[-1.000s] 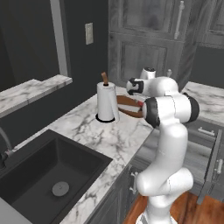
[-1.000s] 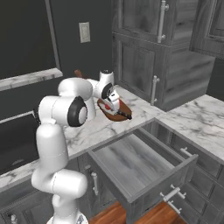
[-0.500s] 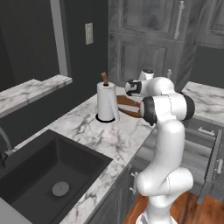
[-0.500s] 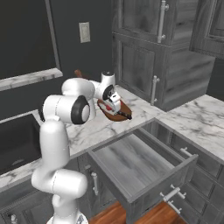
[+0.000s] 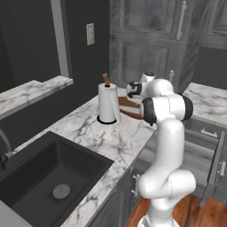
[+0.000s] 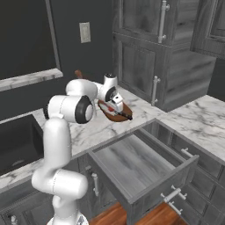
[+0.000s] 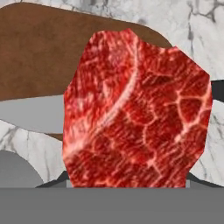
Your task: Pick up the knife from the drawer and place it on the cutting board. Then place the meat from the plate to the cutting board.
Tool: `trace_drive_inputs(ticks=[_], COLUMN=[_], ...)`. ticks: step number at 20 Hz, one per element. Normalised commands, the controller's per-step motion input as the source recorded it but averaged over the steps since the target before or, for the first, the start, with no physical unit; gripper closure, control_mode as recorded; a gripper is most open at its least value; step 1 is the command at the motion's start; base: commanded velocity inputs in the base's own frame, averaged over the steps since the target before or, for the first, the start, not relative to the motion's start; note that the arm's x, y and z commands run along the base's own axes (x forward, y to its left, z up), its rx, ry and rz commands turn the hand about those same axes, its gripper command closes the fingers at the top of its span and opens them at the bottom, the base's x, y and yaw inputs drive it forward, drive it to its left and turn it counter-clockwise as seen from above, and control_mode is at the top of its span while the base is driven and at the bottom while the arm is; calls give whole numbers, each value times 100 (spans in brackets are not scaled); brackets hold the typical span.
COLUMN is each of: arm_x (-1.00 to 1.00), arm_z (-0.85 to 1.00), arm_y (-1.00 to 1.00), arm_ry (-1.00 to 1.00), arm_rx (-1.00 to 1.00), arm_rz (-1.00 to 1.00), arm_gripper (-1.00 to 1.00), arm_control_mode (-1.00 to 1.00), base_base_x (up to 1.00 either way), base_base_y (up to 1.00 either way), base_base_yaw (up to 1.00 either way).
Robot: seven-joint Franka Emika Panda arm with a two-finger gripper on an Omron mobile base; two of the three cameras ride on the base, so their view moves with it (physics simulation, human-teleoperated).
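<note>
In the left base view, the arm reaches forward over the marble bench [image 5: 95, 133], its hand at the cutting board [image 5: 128, 108]. A paper towel roll [image 5: 108, 103] stands upright just left of the hand, near the board. The dark sink [image 5: 48, 177] lies well apart, toward the camera on the left.

In the right base view, the fingers [image 6: 117, 105] hang just above the cutting board [image 6: 115, 115], with red meat [image 6: 108, 107] at them. The knife [image 6: 123, 114] lies on the board, just beside the fingers. The drawer [image 6: 140, 165] stands pulled open below and nearer the camera.

In the hand view, the meat [image 7: 135, 109] sits directly ahead of the fingers, the cutting board [image 7: 39, 57] behind it over marble. The fingers stand partly open, apparently gripping the meat.
</note>
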Motion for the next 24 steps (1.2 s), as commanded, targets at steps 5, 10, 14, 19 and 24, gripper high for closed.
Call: trace_drive_inputs(ticks=[5, 10, 14, 19, 24], arm_x=[22, 23, 22, 23, 24], arm_z=[-9, -13, -12, -11, -11], arm_y=[-12, -8, 0, 0, 0], arm_ry=[1, 1, 2, 3, 4], arm_rx=[-1, -2, -1, 0, 0], arm_rz=[4, 5, 5, 5, 5], arm_gripper=[100, 100, 100, 100, 100], arm_control_mode=[-100, -100, -100, -100, -100], base_base_x=[0, 0, 0, 0, 0], base_base_y=[0, 0, 0, 0, 0], base_base_yaw=[0, 0, 0, 0, 0])
